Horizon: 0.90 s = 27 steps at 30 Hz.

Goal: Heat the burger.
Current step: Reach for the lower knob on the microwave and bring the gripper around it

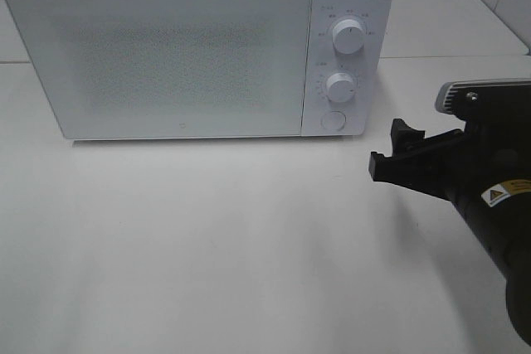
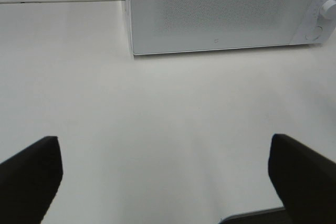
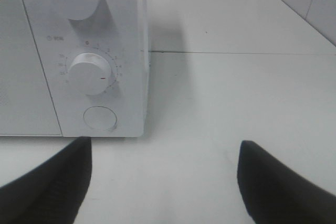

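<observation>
Burger out of view, we've got left gripper (image 2: 163, 148) and right gripper (image 3: 164, 148) spread empty, with the microwave (image 1: 166, 55) and its round button (image 3: 100, 118) just ahead of our right fingers (image 3: 52, 182).

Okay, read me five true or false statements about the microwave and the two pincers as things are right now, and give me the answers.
1. The microwave has its door shut. True.
2. The upper dial and lower dial sit above a round button. True.
3. The right pincer grips the lower dial. False: it is open, apart from the microwave and holding nothing.
4. The burger sits in front of the microwave. False: no burger shows in any view.
5. The left pincer is open with nothing between its fingers. True.
</observation>
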### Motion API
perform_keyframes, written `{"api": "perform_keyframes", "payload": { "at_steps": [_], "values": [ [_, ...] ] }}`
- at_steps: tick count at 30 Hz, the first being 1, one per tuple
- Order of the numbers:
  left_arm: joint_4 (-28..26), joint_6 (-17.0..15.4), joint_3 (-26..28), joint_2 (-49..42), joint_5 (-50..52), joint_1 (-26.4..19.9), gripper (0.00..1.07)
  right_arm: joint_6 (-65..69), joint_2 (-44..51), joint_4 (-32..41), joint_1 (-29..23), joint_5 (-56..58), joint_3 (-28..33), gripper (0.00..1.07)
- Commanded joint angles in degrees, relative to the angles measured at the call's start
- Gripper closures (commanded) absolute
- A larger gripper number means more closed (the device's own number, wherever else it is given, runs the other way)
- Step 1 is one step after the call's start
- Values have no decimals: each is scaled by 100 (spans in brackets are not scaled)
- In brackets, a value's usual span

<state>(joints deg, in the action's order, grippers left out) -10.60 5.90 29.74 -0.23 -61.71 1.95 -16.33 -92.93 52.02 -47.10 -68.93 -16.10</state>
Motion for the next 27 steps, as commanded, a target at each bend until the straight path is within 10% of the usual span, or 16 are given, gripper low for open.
{"api": "perform_keyframes", "payload": {
  "at_steps": [1, 27],
  "values": [
    [-6, 6, -17, -138, 52, -23, 7, -63, -97, -11, -92, -361, -172, 33],
    [-6, 6, -17, -138, 52, -23, 7, 132, -1404, -481, 281, -435, -1455, 34]
  ]
}}
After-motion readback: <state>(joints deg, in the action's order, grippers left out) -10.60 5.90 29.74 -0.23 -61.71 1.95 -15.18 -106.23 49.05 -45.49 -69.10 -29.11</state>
